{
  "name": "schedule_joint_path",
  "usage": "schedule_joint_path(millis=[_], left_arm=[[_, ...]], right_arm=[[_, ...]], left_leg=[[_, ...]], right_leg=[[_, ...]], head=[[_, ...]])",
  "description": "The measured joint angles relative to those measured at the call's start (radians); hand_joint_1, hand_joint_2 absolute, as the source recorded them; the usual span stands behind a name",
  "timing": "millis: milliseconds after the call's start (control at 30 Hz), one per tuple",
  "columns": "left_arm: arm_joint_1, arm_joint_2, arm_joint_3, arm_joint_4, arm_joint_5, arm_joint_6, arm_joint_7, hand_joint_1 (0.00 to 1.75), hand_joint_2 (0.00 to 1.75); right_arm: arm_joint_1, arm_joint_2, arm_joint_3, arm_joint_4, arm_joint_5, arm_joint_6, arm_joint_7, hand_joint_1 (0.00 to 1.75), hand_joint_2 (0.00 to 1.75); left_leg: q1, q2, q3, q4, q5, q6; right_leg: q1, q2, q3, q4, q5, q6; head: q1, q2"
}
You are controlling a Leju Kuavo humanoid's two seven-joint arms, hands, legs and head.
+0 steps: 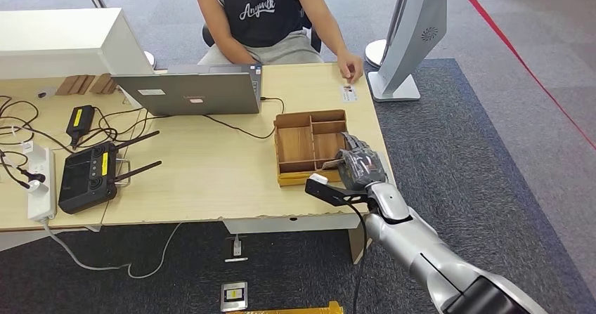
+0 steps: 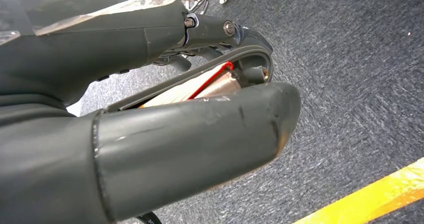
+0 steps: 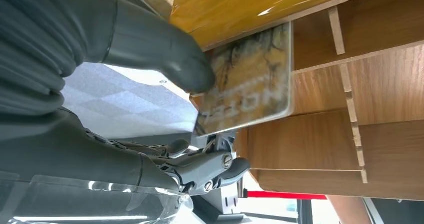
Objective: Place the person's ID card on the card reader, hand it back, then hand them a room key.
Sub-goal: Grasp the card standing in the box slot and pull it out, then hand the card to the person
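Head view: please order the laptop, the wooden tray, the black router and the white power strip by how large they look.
1. laptop
2. wooden tray
3. black router, antennas excluded
4. white power strip, though the picture edge may hide some of it

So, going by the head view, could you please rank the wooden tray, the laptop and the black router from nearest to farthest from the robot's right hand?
1. Wooden tray: directly at the right hand, near the table's right edge.
2. Laptop: mid-table, toward the seated person's side.
3. Black router: far across, toward the table's left end.
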Motion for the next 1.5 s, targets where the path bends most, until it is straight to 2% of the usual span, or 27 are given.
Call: schedule_joint_path(millis=[400,600,967,1500], left_arm=[[0.000,0.000,0.000,0.000,-0.006,0.000,-0.002,0.00,0.00],[0.000,-0.001,0.000,0.000,-0.008,0.000,-0.001,0.00,0.00],[0.000,-0.001,0.000,0.000,-0.017,0.000,-0.002,0.00,0.00],[0.000,-0.002,0.000,0.000,-0.030,-0.001,-0.006,0.00,0.00]], right_arm=[[-0.005,0.001,-0.001,0.012,-0.002,-0.008,0.002,1.62,1.75],[-0.008,0.004,-0.001,0.019,-0.002,-0.013,0.006,1.75,1.75],[-0.023,0.006,-0.008,0.021,-0.009,-0.044,0.023,1.75,1.75],[-0.078,-0.056,-0.056,-0.169,0.012,-0.031,0.105,1.73,1.75]], left_leg=[[0.000,0.000,0.000,0.000,0.000,0.000],[0.000,0.000,0.000,0.000,0.000,0.000],[0.000,0.000,0.000,0.000,0.000,0.000],[0.000,0.000,0.000,0.000,0.000,0.000]], right_leg=[[0.000,0.000,0.000,0.000,0.000,0.000],[0.000,0.000,0.000,0.000,0.000,0.000],[0.000,0.000,0.000,0.000,0.000,0.000],[0.000,0.000,0.000,0.000,0.000,0.000]], head=[[0.000,0.000],[0.000,0.000],[0.000,0.000],[0.000,0.000]])
